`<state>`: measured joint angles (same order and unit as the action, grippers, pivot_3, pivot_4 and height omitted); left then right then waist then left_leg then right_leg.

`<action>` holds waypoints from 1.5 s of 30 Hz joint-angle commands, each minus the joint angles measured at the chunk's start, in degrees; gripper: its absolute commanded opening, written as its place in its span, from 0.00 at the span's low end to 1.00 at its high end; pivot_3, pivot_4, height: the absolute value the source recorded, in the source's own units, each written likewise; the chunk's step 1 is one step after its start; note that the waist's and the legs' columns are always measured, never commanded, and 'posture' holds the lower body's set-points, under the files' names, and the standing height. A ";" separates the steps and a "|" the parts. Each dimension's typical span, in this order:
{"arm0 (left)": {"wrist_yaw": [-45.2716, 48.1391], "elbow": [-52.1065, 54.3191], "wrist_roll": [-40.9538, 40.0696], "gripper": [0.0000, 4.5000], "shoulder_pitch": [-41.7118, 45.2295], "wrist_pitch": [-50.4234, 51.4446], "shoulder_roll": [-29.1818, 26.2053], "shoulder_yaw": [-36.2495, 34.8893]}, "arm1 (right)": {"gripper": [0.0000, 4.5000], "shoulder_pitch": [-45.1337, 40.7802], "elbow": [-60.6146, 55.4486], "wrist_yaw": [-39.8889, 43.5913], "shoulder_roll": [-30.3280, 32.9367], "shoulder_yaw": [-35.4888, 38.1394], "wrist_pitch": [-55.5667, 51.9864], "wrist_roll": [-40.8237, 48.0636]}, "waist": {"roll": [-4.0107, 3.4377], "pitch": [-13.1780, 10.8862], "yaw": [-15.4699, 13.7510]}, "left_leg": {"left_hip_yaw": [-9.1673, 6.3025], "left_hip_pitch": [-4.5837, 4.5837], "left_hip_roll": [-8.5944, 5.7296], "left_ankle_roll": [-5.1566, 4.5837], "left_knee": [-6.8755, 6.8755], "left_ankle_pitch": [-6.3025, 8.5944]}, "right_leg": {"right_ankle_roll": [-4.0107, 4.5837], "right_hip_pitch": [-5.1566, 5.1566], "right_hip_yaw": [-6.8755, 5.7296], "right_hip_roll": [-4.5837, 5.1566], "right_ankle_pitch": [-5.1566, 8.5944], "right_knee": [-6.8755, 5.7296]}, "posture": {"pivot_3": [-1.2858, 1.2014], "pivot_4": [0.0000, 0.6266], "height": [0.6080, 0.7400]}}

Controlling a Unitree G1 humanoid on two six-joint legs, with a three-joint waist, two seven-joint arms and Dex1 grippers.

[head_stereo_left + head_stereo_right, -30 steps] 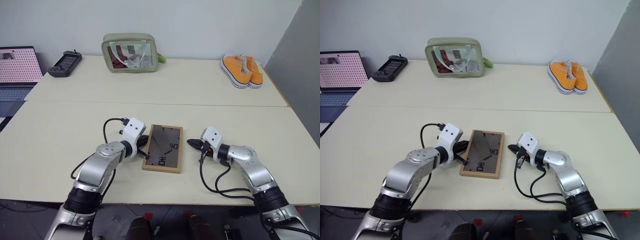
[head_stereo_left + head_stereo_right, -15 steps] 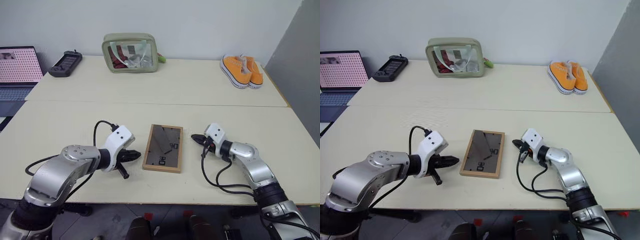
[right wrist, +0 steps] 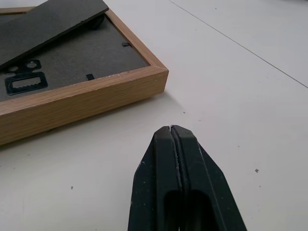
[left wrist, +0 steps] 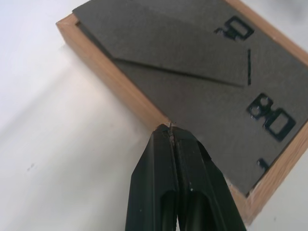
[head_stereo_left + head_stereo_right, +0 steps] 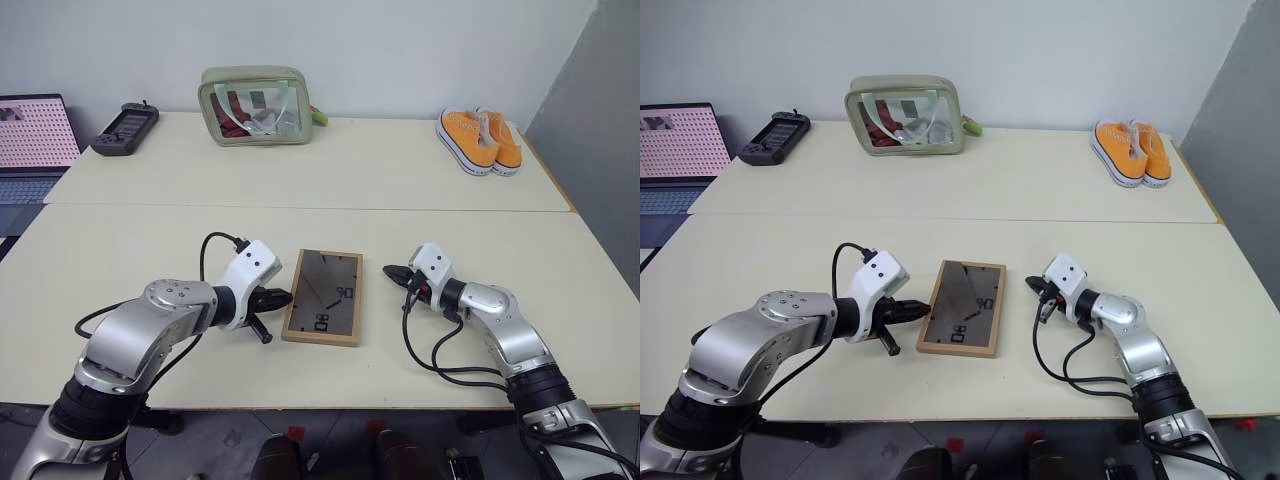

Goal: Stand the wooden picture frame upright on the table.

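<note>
One light-wood picture frame (image 5: 323,297) lies back-up on the cream table (image 5: 150,230), between two pressed-together, empty grippers: left (image 5: 283,296), right (image 5: 389,271).

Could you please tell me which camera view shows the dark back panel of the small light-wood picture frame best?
The left wrist view: the dark grey back panel of the small light-wood picture frame appears close up, with its stand flap and metal hangers. The right wrist view catches one corner edge-on; both eye views show the whole frame lying flat, small.
</note>
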<state>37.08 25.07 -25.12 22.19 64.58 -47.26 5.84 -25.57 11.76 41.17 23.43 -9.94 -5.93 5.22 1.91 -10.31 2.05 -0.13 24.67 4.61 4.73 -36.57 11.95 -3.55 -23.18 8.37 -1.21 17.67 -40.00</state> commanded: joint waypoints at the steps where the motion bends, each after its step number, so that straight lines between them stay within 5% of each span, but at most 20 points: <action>1: -1.76 -0.06 1.82 0.00 -0.12 1.85 -2.78 -2.87 | 0.00 0.25 -1.82 -0.21 0.41 1.67 0.71 0.26 | 0.00 0.00 0.00 | 0.00 0.00 0.00 0.00 0.00 0.00 | 0.00 0.00 0.00 0.00 0.00 0.00 | 0.52 0.24 1.00; 12: 4.24 1.59 0.06 0.00 4.87 2.23 -0.19 10.43 | 0.00 -2.25 -0.28 -0.14 -0.19 1.59 0.71 0.23 | 0.00 0.00 -0.26 | -0.01 0.03 -0.02 0.00 -0.06 0.00 | 0.00 0.01 -0.03 0.01 0.00 -0.01 | 0.52 0.24 1.00; 18: 4.96 -0.78 0.76 0.00 7.42 1.94 0.97 12.07 | 0.00 -1.32 -1.11 -0.50 0.12 1.99 0.64 0.25 | 0.00 0.00 -0.18 | -0.02 0.06 -0.02 0.00 -0.11 0.00 | 0.00 0.02 -0.02 0.01 0.00 -0.01 | 0.52 0.24 1.00; 27: 7.24 -7.68 -5.37 0.00 4.90 8.15 -1.94 -2.35 | 0.00 2.56 -5.13 0.79 3.73 3.04 -0.17 0.19 | 0.00 0.00 -0.13 | -0.04 0.06 -0.01 -0.01 -0.10 0.01 | 0.00 0.00 -0.02 -0.01 0.00 -0.02 | 0.52 0.24 1.00; 34: 6.77 -16.96 -15.78 0.00 10.34 25.29 6.46 -18.38 | 0.00 5.89 -9.78 7.79 10.97 3.39 -1.44 1.76 | 0.00 0.00 -0.28 | -0.07 0.10 -0.03 -0.02 -0.17 0.01 | -0.01 0.03 -0.08 0.01 0.01 -0.02 | 0.52 0.24 1.00; 43: -6.47 -22.64 -37.08 0.00 5.04 27.92 7.85 -21.66 | 0.00 7.05 -11.14 8.91 12.49 4.51 -3.28 2.43 | 0.00 0.00 0.41 | -0.31 0.10 -0.02 -0.02 -0.19 0.02 | -0.01 0.03 -0.16 -0.02 0.00 -0.09 | 0.52 0.24 1.00; 45: -10.16 -22.73 -40.91 0.07 3.52 27.92 7.80 -21.73 | 0.00 7.64 -11.57 8.84 12.62 4.72 -3.66 2.51 | 0.00 0.00 0.34 | -0.36 0.11 -0.02 -0.02 -0.20 0.01 | -0.01 0.03 -0.19 -0.01 0.00 -0.10 | 0.52 0.24 1.00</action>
<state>29.87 1.75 -61.87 25.99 92.21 -39.23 -14.64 -18.34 2.48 49.82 35.32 -7.26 -9.44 6.60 1.90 -10.31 2.39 -0.49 24.78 4.58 4.71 -36.78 11.96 -3.55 -23.14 8.17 -1.22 17.68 -40.10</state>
